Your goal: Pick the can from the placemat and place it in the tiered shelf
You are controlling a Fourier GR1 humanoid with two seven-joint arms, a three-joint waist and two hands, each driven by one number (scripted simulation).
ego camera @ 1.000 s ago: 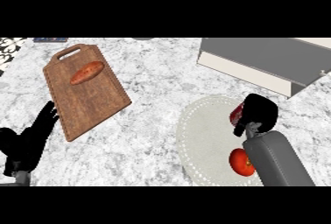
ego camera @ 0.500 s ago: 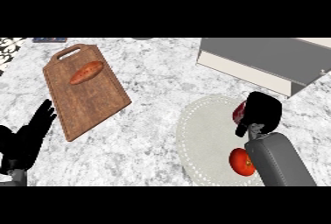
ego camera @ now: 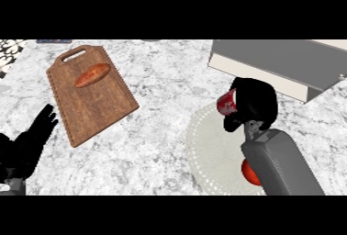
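My right hand (ego camera: 254, 102) is curled round a red can (ego camera: 226, 103), whose left side shows past the fingers. Hand and can sit over the far edge of the round pale placemat (ego camera: 215, 151). The grey tiered shelf (ego camera: 284, 64) stands just beyond, at the upper right. Low at the left edge my left hand (ego camera: 30, 142) rests open with fingers pointing up.
A wooden cutting board (ego camera: 92, 101) lies at the left with an orange sweet potato (ego camera: 92, 75) on it. A red tomato (ego camera: 249, 173) sits on the placemat, partly hidden by my right forearm (ego camera: 281, 163). Marbled counter (ego camera: 163, 137) lies between board and placemat.
My right hand, curled round the can, has risen and shifted up the view toward the shelf. The left hand has stayed put.
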